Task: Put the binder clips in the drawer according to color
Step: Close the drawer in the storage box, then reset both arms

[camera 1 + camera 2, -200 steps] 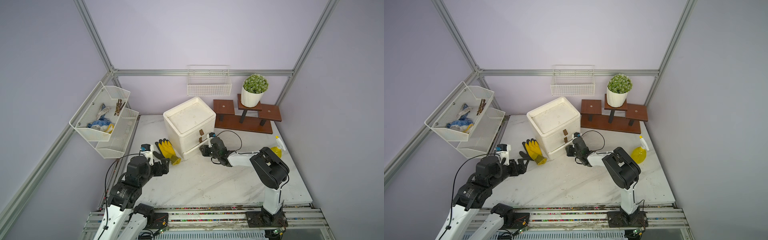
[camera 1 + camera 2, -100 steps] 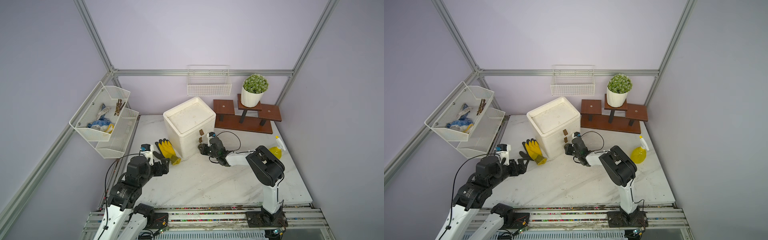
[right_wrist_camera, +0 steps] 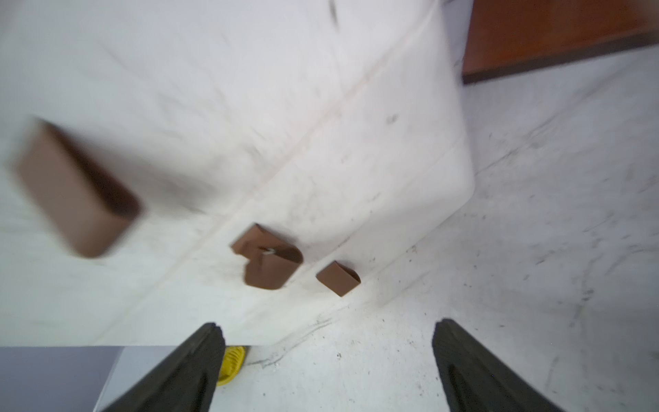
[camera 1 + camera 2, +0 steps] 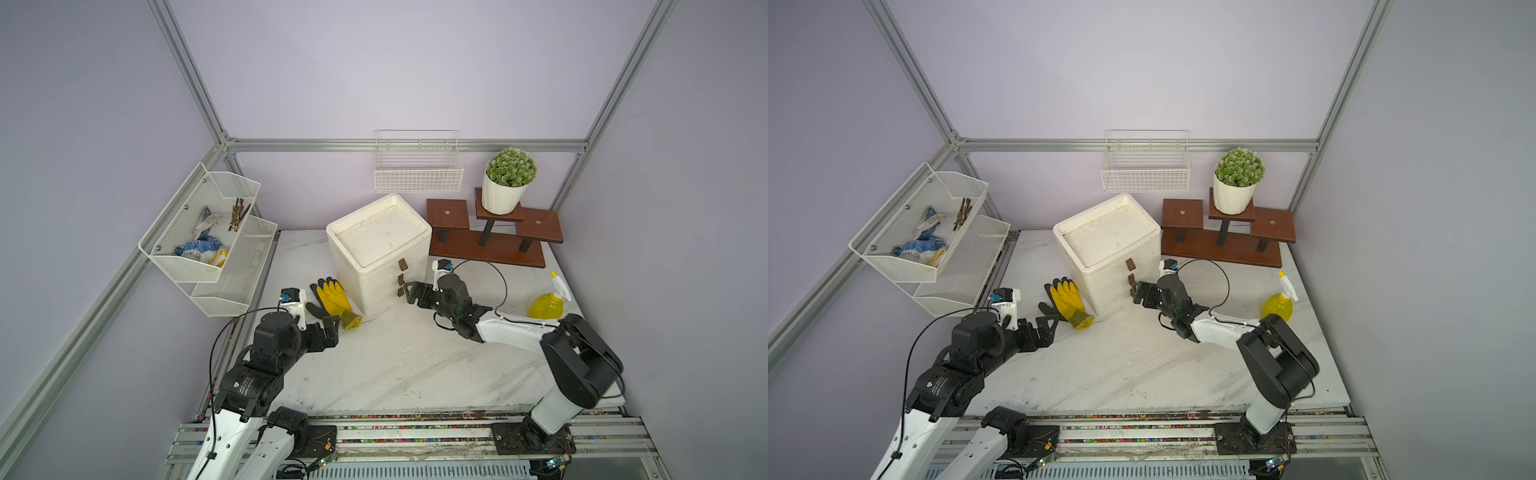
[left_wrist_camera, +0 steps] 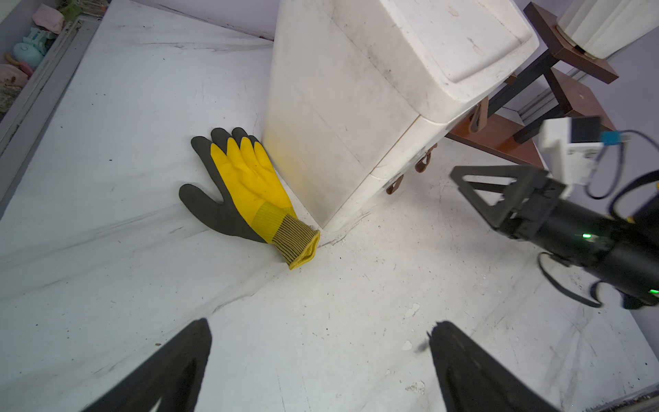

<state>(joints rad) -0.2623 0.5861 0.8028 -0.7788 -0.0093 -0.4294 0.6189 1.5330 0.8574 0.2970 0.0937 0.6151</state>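
White drawer is sitting shut at desk's 12 o'clock; no binder clips showing. R pincer is gaping wide, empty, at its 4 o'clock by the tabs; L pincer wide too. Prob. you're finishing: next, backing clear w/o snagging.

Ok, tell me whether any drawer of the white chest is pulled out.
No, the chest shows all three fronts flush in the left wrist view, their brown tabs lined up.

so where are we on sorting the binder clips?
Looks done: boxy white plastic three-drawer chest shut, no clips on the white marble table. In hand: nothing; right fingers open by the brown tab handles, left fingers open. Left: nothing visible; sorting inside unverifiable.
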